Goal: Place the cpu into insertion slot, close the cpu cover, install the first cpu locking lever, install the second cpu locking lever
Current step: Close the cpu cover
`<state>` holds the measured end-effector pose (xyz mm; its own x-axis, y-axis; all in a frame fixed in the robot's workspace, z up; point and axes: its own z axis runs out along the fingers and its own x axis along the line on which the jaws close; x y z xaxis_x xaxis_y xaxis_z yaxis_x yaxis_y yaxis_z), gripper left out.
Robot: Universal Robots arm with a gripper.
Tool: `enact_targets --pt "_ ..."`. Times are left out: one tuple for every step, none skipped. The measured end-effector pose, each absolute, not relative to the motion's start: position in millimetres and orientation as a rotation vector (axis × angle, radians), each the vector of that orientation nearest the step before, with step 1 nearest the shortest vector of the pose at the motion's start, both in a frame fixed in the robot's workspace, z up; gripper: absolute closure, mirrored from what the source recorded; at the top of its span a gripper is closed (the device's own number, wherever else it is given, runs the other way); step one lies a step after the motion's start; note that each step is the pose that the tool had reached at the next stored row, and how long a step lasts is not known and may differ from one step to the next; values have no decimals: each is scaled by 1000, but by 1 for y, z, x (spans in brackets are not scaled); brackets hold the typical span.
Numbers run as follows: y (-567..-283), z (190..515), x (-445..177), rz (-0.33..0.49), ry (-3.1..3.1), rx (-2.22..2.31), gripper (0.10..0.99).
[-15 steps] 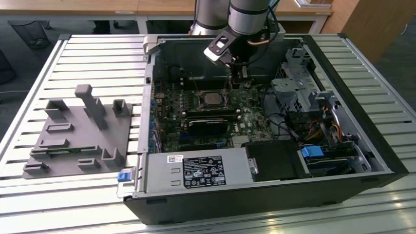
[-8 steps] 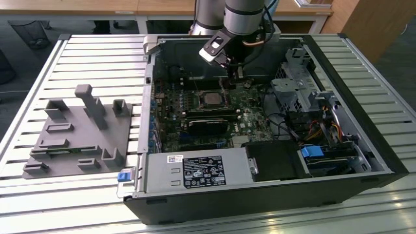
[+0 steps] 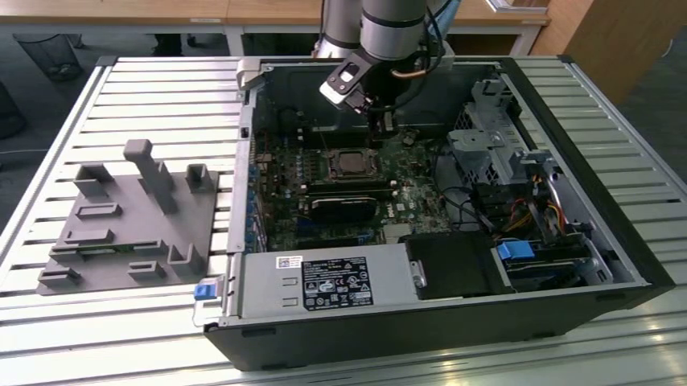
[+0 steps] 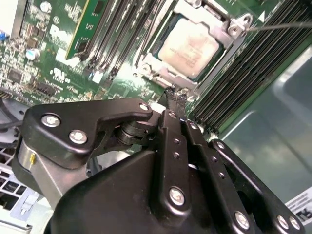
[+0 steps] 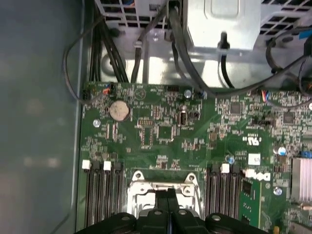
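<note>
**Desk:** Where is the arm in this one?

**Photographer:** It is reaching down into an open computer case (image 3: 429,338) that lies on a slatted metal table (image 3: 140,96). The gripper (image 3: 378,129) hangs over the green motherboard (image 5: 165,131), just beside the insertion slot (image 5: 138,189).

**Desk:** Is it carrying anything?

**Photographer:** No. In both wrist views the two black fingers are pressed together with nothing between them. In the second wrist view their tips sit at the edge of the socket.

**Desk:** And the chip?

**Photographer:** The cpu (image 4: 189,48) lies flat in the socket, its metal face up. The silvery cpu cover (image 4: 220,57) frames it on all sides. A thin metal lever (image 4: 280,25) runs out from one corner of the frame, and rows of black memory slots (image 5: 97,195) flank the socket.

**Desk:** Anything else on the table?

**Photographer:** A grey moulded fixture (image 3: 129,225) sits well apart from the case, on the exterior view's left.
</note>
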<state>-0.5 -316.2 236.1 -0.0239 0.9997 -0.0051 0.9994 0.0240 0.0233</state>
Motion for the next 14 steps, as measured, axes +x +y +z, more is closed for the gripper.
enact_targets --pt "-316 236 -3 20 2234 2181 965" --pt "-316 235 -5 20 2233 2181 965" --pt "-316 235 -7 20 2234 2181 965" --pt "-316 234 -9 20 2234 2181 965" --pt "-316 234 -10 20 2234 2181 965" --pt "-316 234 -12 20 2234 2181 965" --pt "-316 234 -14 20 2234 2181 965" --pt "-316 233 -16 20 2233 2181 965" --pt "-316 233 -17 20 2233 2181 965" --pt "-316 233 -19 20 2234 2181 965" --pt "-316 233 -20 20 2234 2181 965" --pt "-316 233 -21 20 2234 2181 965" --pt "-316 233 -21 20 2234 2181 965" --pt "-316 233 -22 20 2234 2181 965"
